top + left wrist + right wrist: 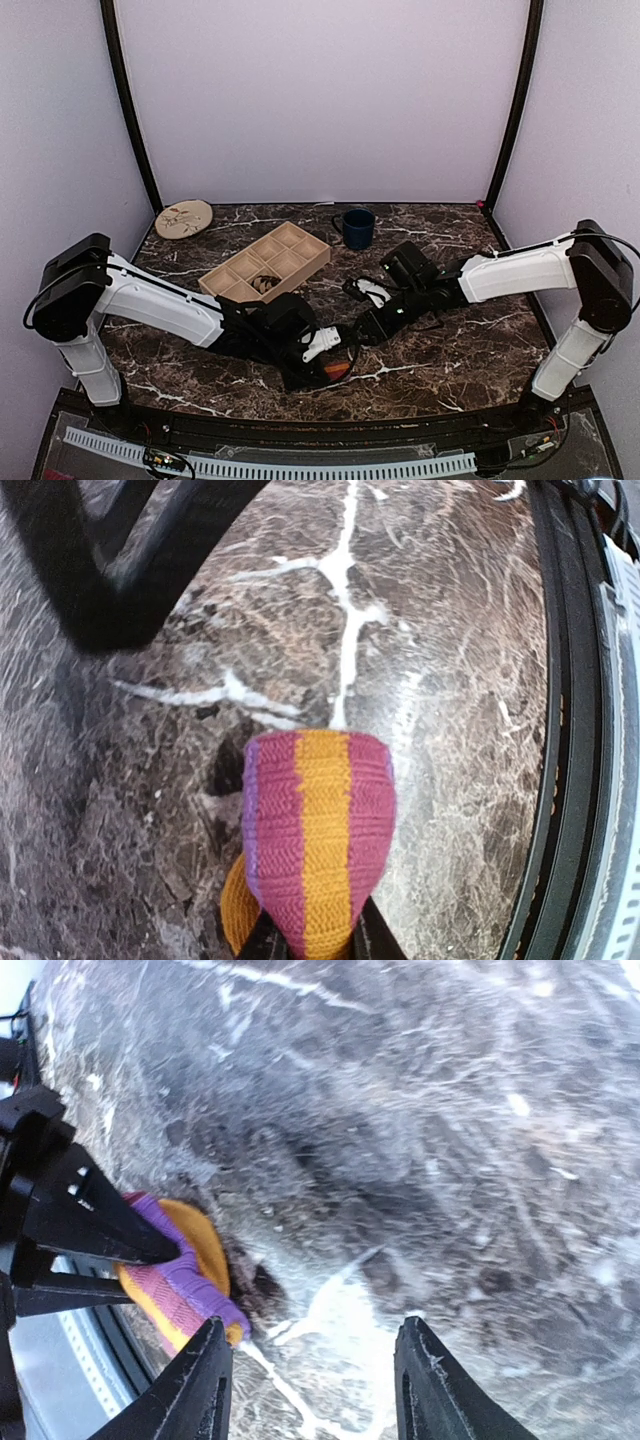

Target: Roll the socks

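A dark brown marble tabletop veined in white (470,350) fills the lower half of the overhead view, boxed in by pale lilac walls. Two white-and-black robot arms reach in from the lower corners, the left arm (160,300) and the right arm (515,270) meeting at lower centre of the frame. A tan divided tray (295,275) lies at an angle left of centre, with a small brown-and-tan bundle (265,284) in one of its near compartments; its pattern is too small to make out. A round beige plate with a dark sprig design (183,219) sits at the table's far left corner, and a dark blue mug (356,228) stands just right of the tray's far end.

The purple sock with orange and red stripes (337,368) rests on the marble near the front edge. The left gripper (312,942) is clamped on it, the knit bulging up from between the fingers at the bottom of the left wrist view. The right gripper (315,1390) is half open over bare marble with nothing between its fingers, the sock (180,1280) just beside its left finger.
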You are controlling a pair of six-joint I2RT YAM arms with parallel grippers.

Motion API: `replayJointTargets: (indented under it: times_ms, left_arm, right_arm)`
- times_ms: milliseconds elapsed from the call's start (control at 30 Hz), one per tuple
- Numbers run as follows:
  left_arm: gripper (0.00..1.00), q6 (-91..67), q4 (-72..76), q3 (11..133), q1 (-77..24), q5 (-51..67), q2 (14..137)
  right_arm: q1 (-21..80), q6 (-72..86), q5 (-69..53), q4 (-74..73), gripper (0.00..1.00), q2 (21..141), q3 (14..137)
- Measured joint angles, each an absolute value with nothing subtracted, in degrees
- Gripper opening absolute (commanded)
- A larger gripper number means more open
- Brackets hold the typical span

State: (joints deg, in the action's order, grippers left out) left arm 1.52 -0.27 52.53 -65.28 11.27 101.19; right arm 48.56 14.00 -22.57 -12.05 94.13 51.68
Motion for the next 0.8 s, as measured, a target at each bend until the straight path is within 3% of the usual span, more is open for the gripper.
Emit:
replayJointTargets:
  times_ms: [800]
  left_arm:
    - [0.00,-12.97,-17.39,67.57,-43.29,-10.09,93.14]
  right_arm:
    - [47.29,15.14,-14.92,-11.09,0.52,91.07,52.99]
